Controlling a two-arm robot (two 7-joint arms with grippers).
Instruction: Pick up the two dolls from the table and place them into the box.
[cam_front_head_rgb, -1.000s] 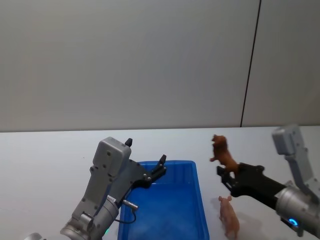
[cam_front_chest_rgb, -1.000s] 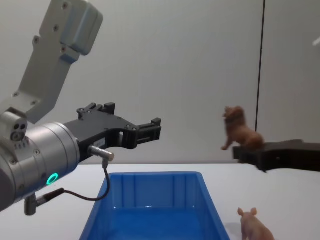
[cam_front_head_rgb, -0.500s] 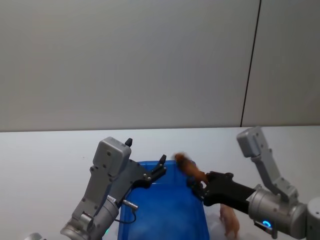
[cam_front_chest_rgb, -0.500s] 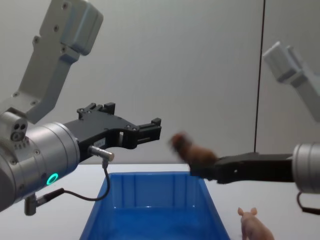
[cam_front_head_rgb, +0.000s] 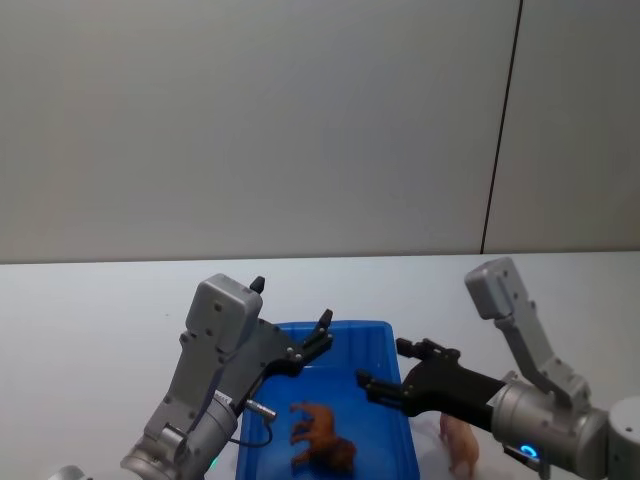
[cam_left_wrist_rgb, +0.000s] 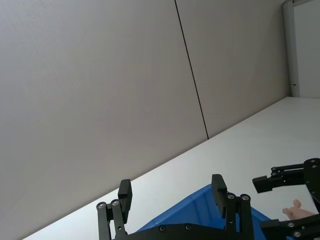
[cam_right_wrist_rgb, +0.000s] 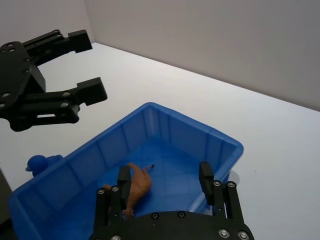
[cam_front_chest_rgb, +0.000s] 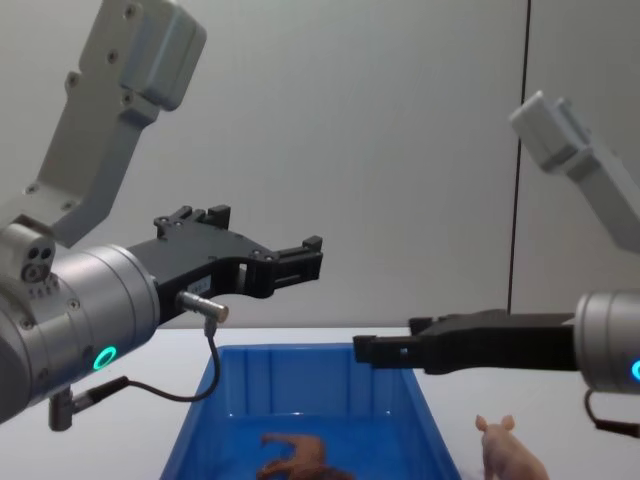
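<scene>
Lion in box, pig waiting on table
Right gripper (cam_right_wrist_rgb: 164, 173) is hovering over the right wall of the box (cam_front_head_rgb: 386, 327), fingers spread and holding nothing; lion (cam_front_head_rgb: 320, 450) is lying on the box floor. Pig (cam_front_head_rgb: 460, 445) is standing on the table (cam_front_head_rgb: 100, 300) just beside that wall. Left gripper (cam_left_wrist_rgb: 171, 186) is idling, spread, above the box's left side. Risk: in going down for the pig, a finger may clip the rim or topple the pig, the gap being tight

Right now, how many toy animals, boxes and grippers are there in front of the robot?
Toy animals: 3, a brown lion lying in the box, a pink pig standing on the table and a blue duck beside the box's left wall
Blue box: 1
Grippers: 2, the left gripper and the right gripper, both open above the box
Total: 6
</scene>
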